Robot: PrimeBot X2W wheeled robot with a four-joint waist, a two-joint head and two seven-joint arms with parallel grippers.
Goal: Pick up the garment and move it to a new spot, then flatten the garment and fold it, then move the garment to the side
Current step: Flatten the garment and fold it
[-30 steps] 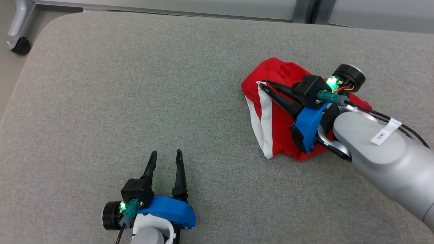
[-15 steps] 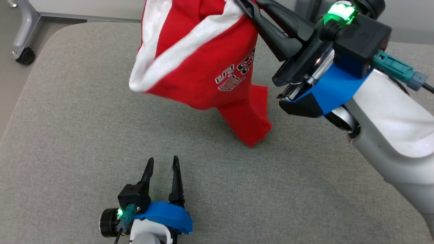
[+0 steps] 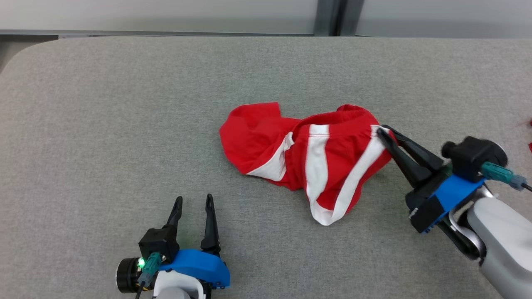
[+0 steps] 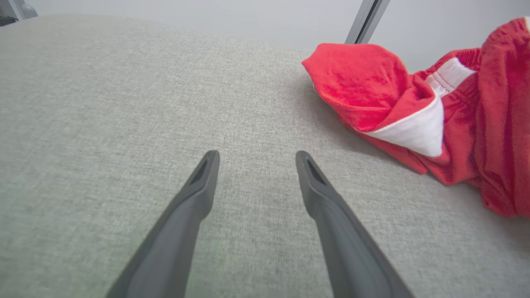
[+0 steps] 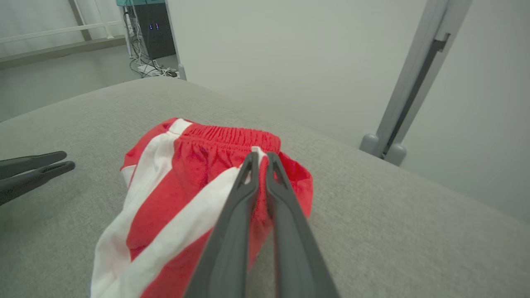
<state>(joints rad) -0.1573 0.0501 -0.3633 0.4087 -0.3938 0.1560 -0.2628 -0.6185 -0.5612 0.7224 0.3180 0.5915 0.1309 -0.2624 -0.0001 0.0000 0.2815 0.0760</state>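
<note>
A pair of red shorts with white stripes (image 3: 316,162) lies crumpled in the middle of the grey padded table (image 3: 104,124). My right gripper (image 3: 380,132) comes in from the right and is shut on the shorts' waistband edge; in the right wrist view its fingers (image 5: 260,159) pinch the fabric of the shorts (image 5: 178,194) by the elastic band. My left gripper (image 3: 192,202) rests low at the front left, open and holding nothing, a short way from the shorts' left end. In the left wrist view the left gripper (image 4: 256,157) points across bare table, with the shorts (image 4: 397,107) at the upper right.
Pale wall panels with a grey upright post (image 3: 328,18) run behind the table's far edge. In the right wrist view the left gripper's fingers (image 5: 37,165) show at the left edge, and a post (image 5: 410,91) stands behind the table.
The right gripper, which held the shorts lifted high half a second ago, has lowered them onto the middle of the table. The camera view has shifted too. The left gripper stays open.
</note>
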